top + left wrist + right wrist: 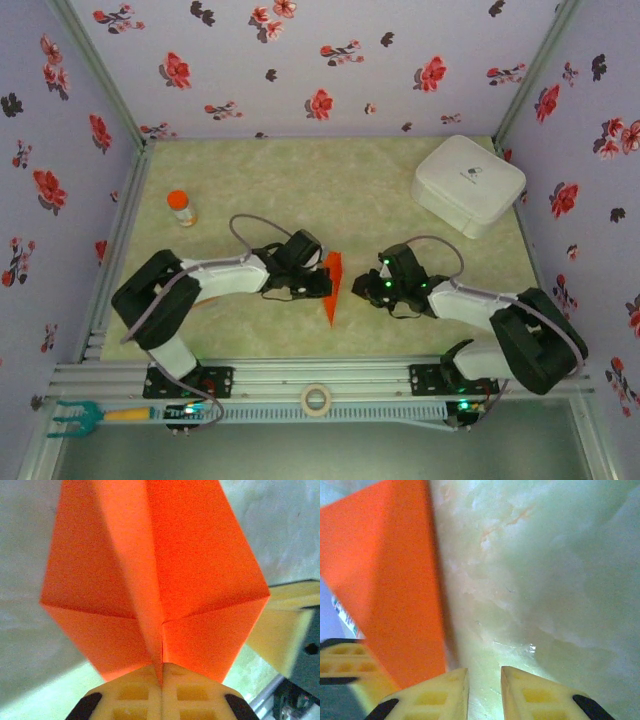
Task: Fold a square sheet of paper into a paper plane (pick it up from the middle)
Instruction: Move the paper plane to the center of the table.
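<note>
The square sheet of paper point(332, 290) is bright orange-red and folded into a slim pointed dart with a centre crease, a paper plane shape. It stands on edge over the table's middle, point toward the near edge. My left gripper point(316, 276) is shut on it. In the left wrist view the pads point(145, 680) pinch the centre fold point(162, 672), and the wings point(200, 580) spread out beyond. My right gripper point(366, 290) hovers just right of the paper. Its jaws point(485, 677) stand slightly open over bare table, with the paper point(385, 580) to their left.
A white case point(468, 183) sits at the back right. A small orange-capped bottle point(181, 208) stands at the back left. A tape roll point(316, 400) and a teal tool point(80, 415) lie on the near rail. Floral walls close in three sides.
</note>
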You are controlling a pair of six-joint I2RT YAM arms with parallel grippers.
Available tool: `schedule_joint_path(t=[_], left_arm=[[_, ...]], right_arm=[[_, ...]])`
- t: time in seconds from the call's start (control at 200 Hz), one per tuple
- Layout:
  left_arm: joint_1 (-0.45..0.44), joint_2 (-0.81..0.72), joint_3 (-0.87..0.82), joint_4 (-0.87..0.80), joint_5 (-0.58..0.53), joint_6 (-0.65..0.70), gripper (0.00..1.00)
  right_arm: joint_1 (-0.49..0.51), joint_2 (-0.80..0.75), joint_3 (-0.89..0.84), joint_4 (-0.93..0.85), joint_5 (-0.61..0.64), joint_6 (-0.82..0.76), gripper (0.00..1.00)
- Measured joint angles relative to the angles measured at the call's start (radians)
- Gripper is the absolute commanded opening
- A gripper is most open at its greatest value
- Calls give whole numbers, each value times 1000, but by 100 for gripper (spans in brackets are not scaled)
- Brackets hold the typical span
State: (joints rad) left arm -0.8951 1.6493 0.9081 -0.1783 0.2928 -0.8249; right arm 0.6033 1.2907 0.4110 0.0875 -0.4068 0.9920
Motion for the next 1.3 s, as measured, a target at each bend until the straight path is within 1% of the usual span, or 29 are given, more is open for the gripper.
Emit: schedule_joint_path(t=[0.11,0.185,0.315,0.425,0.6,1.3], left_arm=[[-2,-46,68,-129,-131,30,3],[-2,-54,100,-203,-202,47,3],[-2,-45,122,-304,-283,61,3],[-2,-13,138,-360,-320,70,3],[-2,35,154,-402,-338,74,4],[-2,80,169,-421,-334,81,19]], right_arm=[[0,-24,9,-35,25,-10,25],[0,-27,9,-45,37,-13,25],[0,-26,10,-53,42,-14,26],[0,-22,14,-53,42,-14,26],[0,-20,20,-53,42,-14,26],[0,1,20,-51,41,-14,26]])
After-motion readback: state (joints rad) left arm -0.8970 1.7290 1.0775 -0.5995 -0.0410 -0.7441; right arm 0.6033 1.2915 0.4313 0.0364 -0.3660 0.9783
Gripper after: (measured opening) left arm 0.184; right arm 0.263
